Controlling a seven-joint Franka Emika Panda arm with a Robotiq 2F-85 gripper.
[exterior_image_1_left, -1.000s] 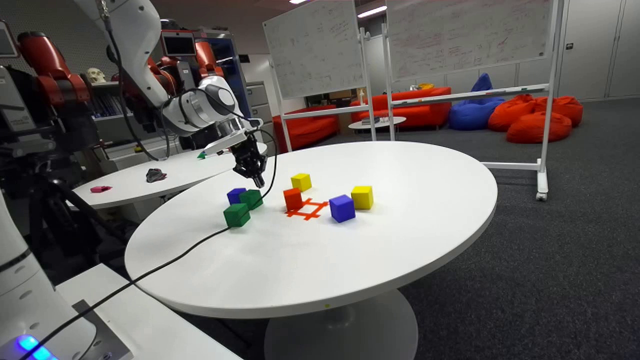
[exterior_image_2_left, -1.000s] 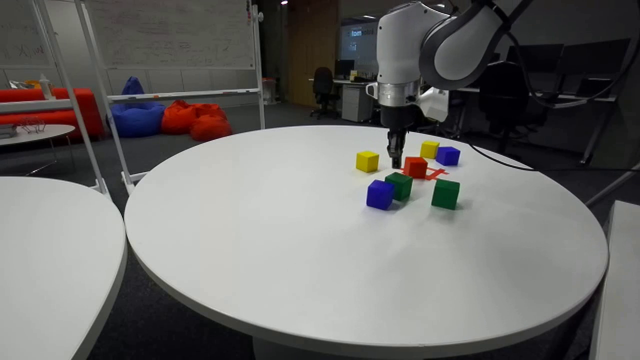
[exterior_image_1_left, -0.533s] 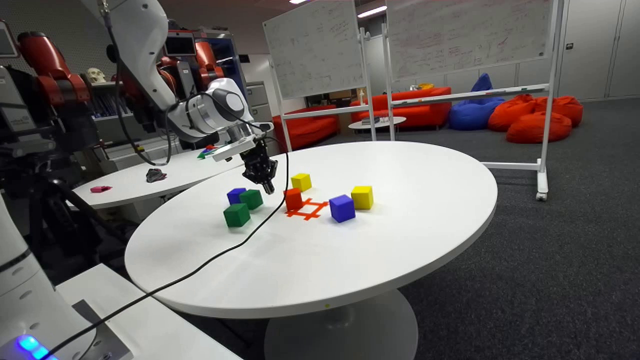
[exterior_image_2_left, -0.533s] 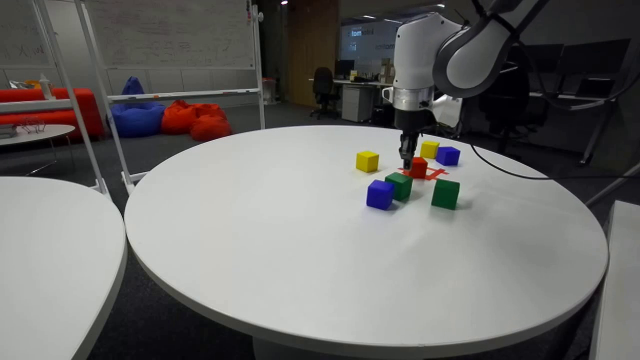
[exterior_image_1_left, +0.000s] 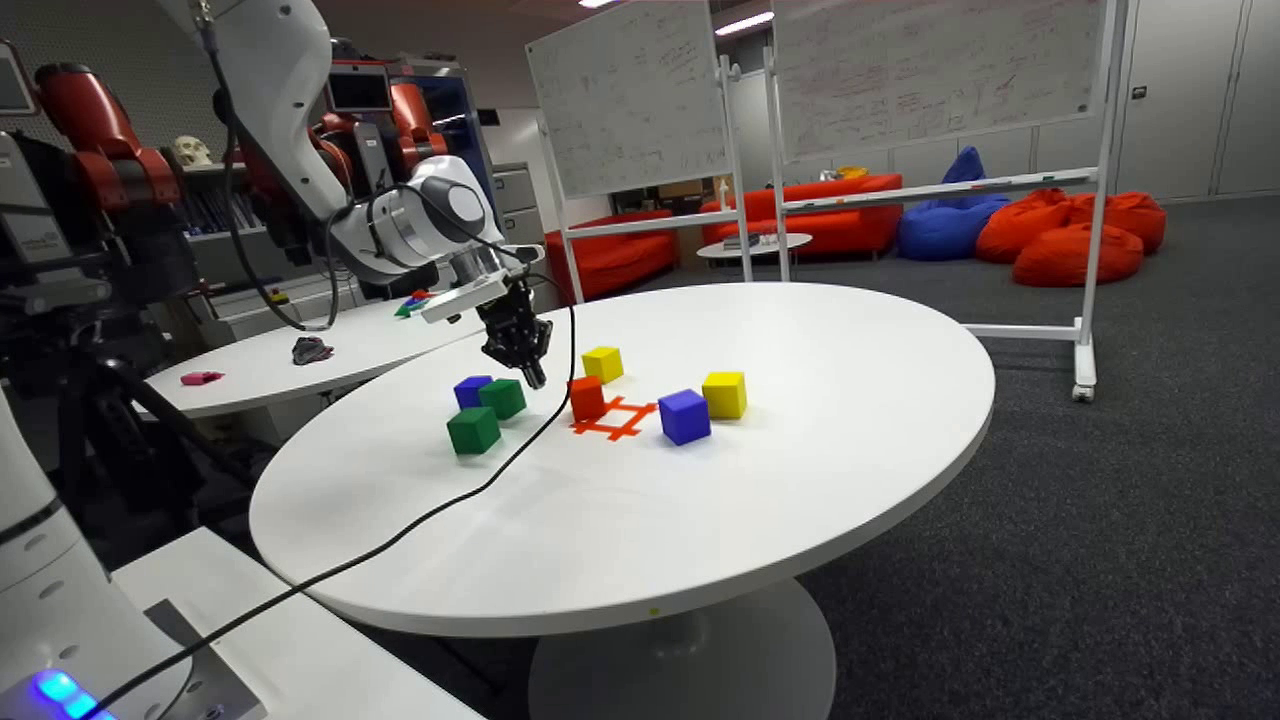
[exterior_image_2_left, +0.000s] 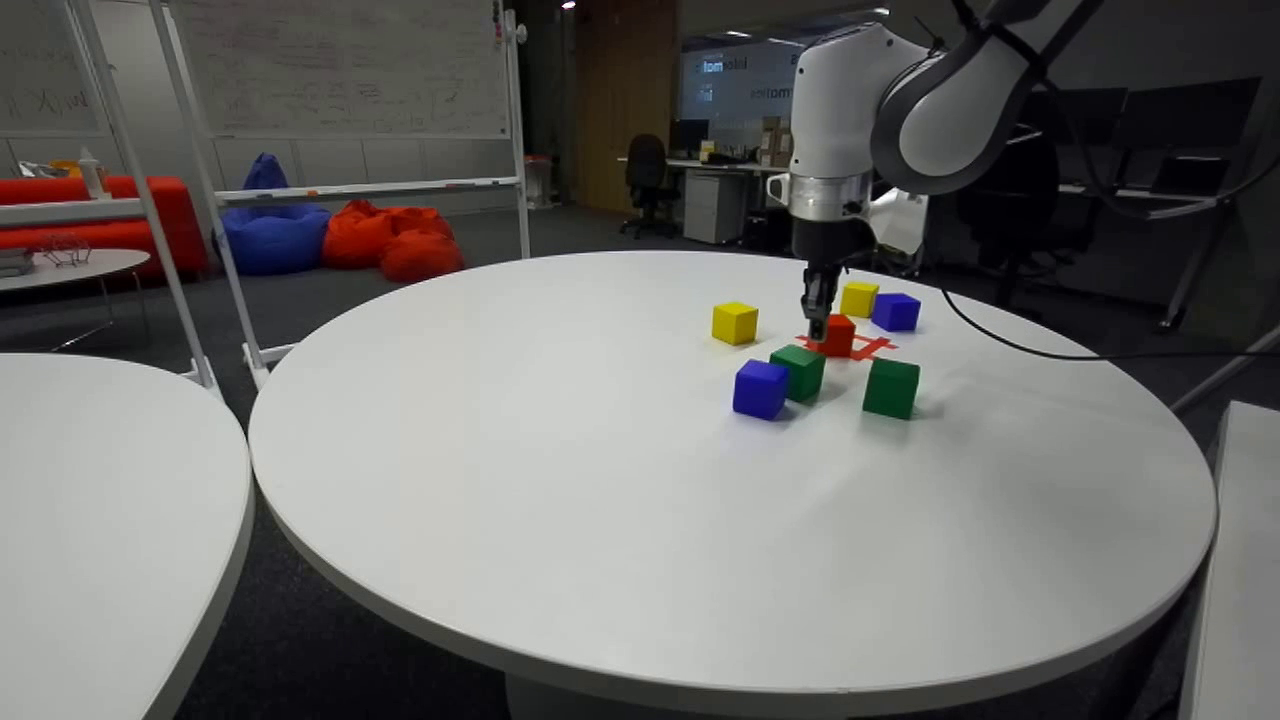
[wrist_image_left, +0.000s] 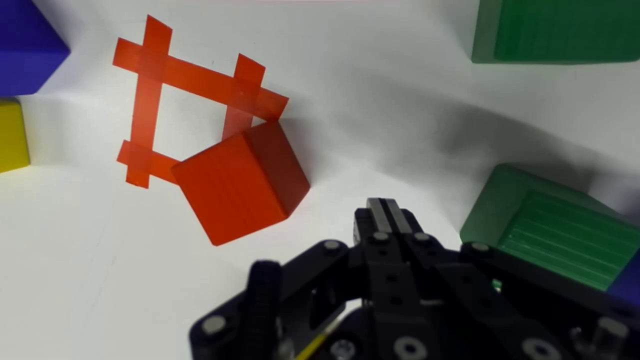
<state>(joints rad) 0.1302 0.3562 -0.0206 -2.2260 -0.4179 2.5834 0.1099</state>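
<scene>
Red cube (wrist_image_left: 232, 187) rests on the white table (exterior_image_2_left: 500, 480), covering 1 corner of the red tape square (wrist_image_left: 197, 80), and has not shifted over the past second. What has changed is the gripper (wrist_image_left: 383, 202): it has travelled toward that cube and now hovers almost still above the table, between the cube and the nearest green cube (wrist_image_left: 565, 235), touching neither. It is closed with nothing in its grip, so I judge this a change of position only, leaving the work with the cubes no further along: neither has been lifted or displaced.
</scene>
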